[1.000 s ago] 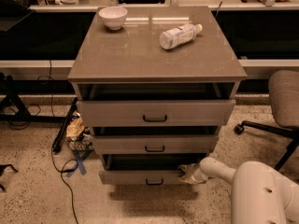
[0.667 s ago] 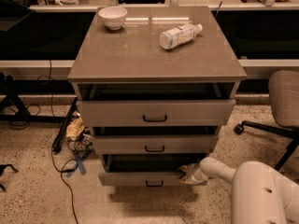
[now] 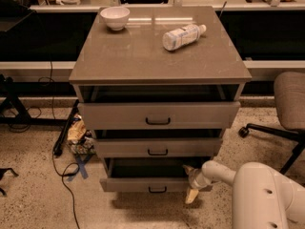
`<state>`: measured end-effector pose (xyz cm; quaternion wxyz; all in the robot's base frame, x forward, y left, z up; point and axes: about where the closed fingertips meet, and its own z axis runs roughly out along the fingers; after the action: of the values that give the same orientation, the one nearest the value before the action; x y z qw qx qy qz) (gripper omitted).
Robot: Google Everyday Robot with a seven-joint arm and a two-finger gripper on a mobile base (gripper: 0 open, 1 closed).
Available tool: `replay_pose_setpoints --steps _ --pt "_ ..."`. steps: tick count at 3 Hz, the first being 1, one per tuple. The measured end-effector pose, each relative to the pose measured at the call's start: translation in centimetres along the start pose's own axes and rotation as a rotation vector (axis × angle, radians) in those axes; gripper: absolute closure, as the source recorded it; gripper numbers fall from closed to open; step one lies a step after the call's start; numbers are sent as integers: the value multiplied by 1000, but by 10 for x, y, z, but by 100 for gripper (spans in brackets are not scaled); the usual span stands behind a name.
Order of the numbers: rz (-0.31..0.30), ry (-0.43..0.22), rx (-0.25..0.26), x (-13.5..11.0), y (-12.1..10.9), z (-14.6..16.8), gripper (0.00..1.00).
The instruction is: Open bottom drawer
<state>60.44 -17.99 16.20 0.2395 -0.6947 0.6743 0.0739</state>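
Note:
The bottom drawer (image 3: 138, 184) is the lowest of three grey-brown drawers in the cabinet (image 3: 157, 56). It stands pulled out a little, with a dark gap above its flat front, and its small black bar handle (image 3: 157, 190) shows at the middle. My gripper (image 3: 191, 182) is at the drawer's right end, at the level of the front's top edge. The white arm (image 3: 257, 190) reaches in from the lower right.
The middle drawer (image 3: 157, 148) and top drawer (image 3: 158, 115) are also slightly out. A white bowl (image 3: 115, 17) and a lying bottle (image 3: 183, 36) rest on the cabinet top. An office chair (image 3: 286, 109) stands at the right. Cables and clutter (image 3: 78, 137) lie on the floor at the left.
The bottom drawer has slid out a little further toward the camera. My gripper has opened fully and has barely moved.

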Motion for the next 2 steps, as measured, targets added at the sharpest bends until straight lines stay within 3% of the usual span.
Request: replay_pose_setpoints --steps 1,2 --pt "-2 2 -6 1 9 -2 0" --pt "20 0 -5 7 20 -8 19"
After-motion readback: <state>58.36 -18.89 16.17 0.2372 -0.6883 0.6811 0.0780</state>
